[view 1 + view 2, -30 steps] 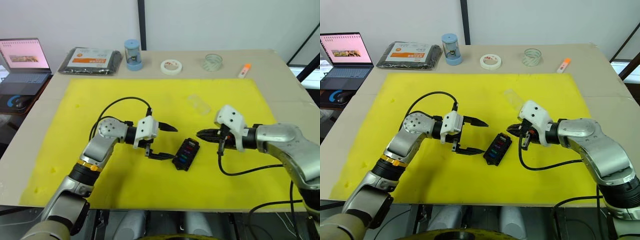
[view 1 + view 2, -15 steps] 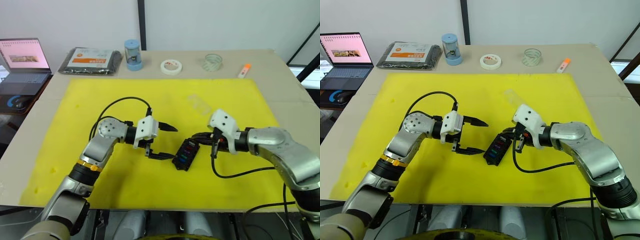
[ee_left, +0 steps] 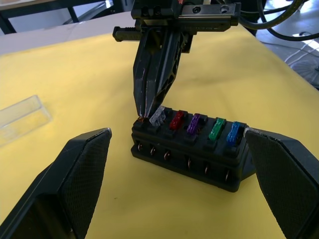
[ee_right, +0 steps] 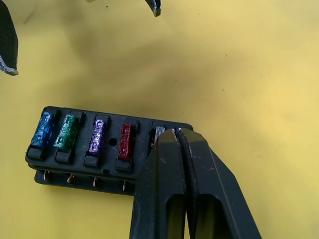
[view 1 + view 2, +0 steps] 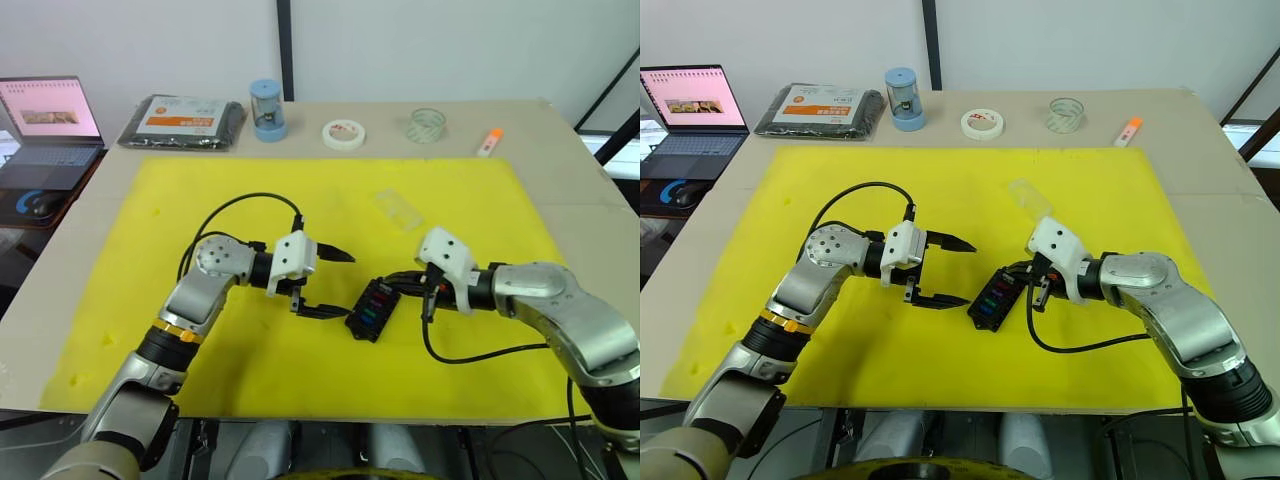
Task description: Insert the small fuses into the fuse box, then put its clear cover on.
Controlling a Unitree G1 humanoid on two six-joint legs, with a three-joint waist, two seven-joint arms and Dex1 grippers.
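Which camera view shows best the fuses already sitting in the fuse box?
The left wrist view: the fuse box faces it, with grey, red, purple, green and blue fuses standing in a row beside the right gripper. In the right wrist view that gripper partly covers the grey fuse. In the eye views the fuses are only small coloured spots.

Both head eyes look forward and down over the tabletop (image 5: 560,130) from above, taking in the whole yellow mat (image 5: 180,200). The left wrist camera sits low and close, facing the fuse box (image 3: 192,149) side-on. The right wrist camera peers steeply down on that same fuse box, very near, from the opposite side.
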